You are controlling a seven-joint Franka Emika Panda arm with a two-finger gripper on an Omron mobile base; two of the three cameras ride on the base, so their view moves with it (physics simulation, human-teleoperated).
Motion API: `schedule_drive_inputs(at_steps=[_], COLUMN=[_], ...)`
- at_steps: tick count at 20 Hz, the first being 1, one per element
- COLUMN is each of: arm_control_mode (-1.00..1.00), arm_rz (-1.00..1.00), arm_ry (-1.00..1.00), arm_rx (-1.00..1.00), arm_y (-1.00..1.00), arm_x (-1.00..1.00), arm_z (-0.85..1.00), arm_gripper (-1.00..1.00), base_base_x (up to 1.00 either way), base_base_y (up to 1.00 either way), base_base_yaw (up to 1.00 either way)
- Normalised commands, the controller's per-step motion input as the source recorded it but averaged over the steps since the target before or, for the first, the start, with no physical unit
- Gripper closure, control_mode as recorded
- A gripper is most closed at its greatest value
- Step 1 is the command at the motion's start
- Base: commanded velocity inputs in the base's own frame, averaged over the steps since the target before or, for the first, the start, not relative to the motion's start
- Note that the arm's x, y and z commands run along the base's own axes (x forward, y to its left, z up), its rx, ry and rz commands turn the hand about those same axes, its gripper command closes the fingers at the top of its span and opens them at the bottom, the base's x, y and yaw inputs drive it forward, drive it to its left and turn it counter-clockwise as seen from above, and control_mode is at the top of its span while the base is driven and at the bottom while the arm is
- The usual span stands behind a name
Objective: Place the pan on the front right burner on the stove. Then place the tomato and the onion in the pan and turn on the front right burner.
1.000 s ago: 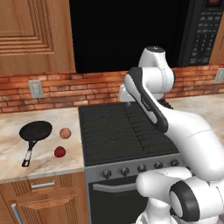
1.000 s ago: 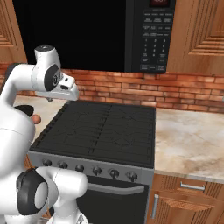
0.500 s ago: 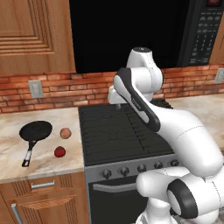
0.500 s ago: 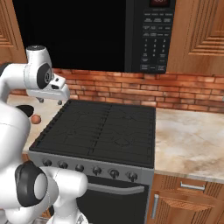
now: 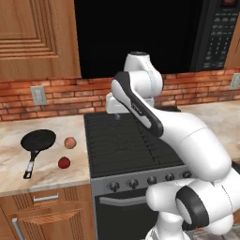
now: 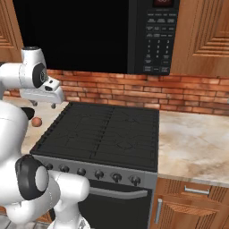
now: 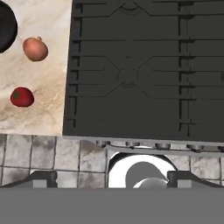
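Overhead, the gripper (image 5: 116,112) hangs with jaws spread wide and nothing between them, above the stove (image 5: 126,145) at mid-frame of the left base view. From it the pan (image 5: 37,140) lies toward the left edge, on the counter (image 5: 28,173), its handle running down toward the lower left; onion (image 5: 70,142) and tomato (image 5: 63,162) sit between.

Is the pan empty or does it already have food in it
Empty. The pan sits upright on the counter left of the stove; the onion and tomato lie beside it.
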Motion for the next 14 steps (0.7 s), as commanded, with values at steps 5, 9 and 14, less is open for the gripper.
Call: schedule_drive_inputs(at_steps=[5,9,14], arm_control_mode=[-1.00,-1.00,-1.00], arm_rz=[0.00,0.00,0.00], arm_ry=[0.09,0.09,0.09], arm_rx=[0.00,0.00,0.00], arm_y=[0.31,0.35,0.37], arm_x=[0.00,0.00,0.00], arm_z=[-0.05,-0.05,-0.02], arm_gripper=[-1.00,-1.00,-1.00], base_base_x=[0.00,0.00,0.00], base_base_y=[0.00,0.00,0.00], base_base_yaw=[0.00,0.00,0.00])
